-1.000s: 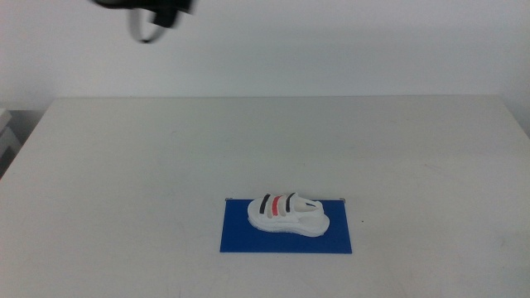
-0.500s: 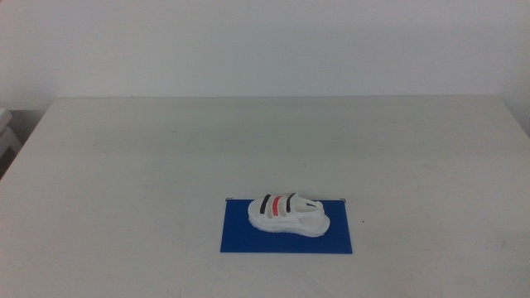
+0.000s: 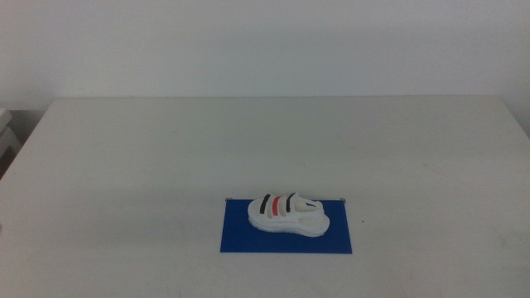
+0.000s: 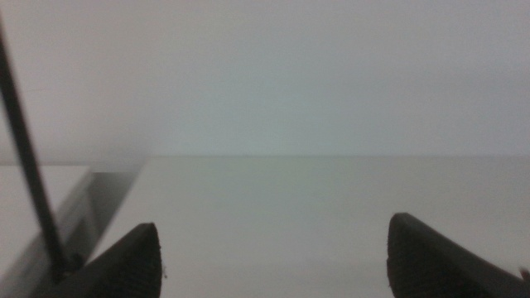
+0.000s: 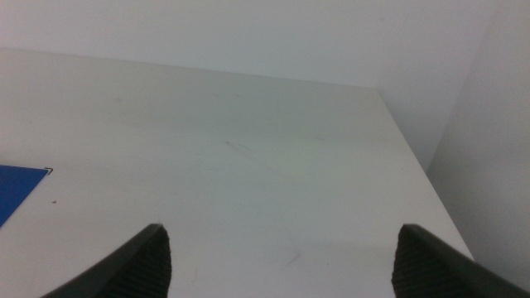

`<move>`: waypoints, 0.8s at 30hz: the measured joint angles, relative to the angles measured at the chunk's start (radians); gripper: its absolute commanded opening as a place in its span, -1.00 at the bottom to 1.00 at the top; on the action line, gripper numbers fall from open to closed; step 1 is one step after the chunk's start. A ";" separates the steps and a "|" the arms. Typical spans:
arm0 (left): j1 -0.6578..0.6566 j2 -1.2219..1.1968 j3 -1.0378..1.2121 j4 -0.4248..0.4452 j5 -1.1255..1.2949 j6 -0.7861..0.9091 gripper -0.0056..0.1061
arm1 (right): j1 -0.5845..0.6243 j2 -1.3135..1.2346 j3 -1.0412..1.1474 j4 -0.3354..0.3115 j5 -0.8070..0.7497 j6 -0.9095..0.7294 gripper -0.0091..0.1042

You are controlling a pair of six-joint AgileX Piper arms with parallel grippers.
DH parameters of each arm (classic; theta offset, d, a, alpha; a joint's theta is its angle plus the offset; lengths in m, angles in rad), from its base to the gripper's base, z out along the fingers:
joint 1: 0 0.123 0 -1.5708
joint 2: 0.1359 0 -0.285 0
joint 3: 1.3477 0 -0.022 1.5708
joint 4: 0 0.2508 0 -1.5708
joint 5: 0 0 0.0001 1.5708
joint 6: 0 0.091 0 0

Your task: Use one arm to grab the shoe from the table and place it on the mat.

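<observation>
— Where's the shoe (image 3: 288, 213) now?

— On the blue mat (image 3: 240, 236), resting on its sole. It lies lengthwise along the mat, inside the edges, with blue showing on every side. The black and red straps face up.

— And the mat itself?

— Flat on the white surface (image 3: 166, 157), toward the near edge and about the middle from side to side.

— Any arm over it?

— None in the view from above; only the shoe and mat show there. Nothing is touching the shoe.

— What about the left tool (image 4: 273, 265)?

— Its two dark jaws stand wide apart with nothing between them — released. Its camera looks across bare surface toward a pale wall, and a thin dark cable (image 4: 29, 174) runs along one side.

— The right tool (image 5: 277, 265)?

— Also spread wide and holding nothing. It hangs above the surface well away from the shoe — one corner of the mat just shows at the edge of its view, and the surface's far edge and side edge are visible.
</observation>
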 measured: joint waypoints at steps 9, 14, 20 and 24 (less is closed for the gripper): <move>0.000 -0.104 0.258 -0.272 -0.127 0.231 0.78 | 0.000 0.000 0.000 0.000 0.000 0.000 0.53; 0.000 -0.108 0.307 -0.337 -0.230 0.245 0.78 | 0.000 0.000 0.000 0.000 0.000 0.000 0.53; 0.000 -0.108 0.307 -0.349 -0.260 0.247 0.78 | 0.000 0.000 0.000 0.000 0.000 0.000 0.53; 0.011 -0.120 0.308 -0.349 -0.263 0.248 0.78 | 0.000 0.000 0.000 0.000 0.000 0.000 0.53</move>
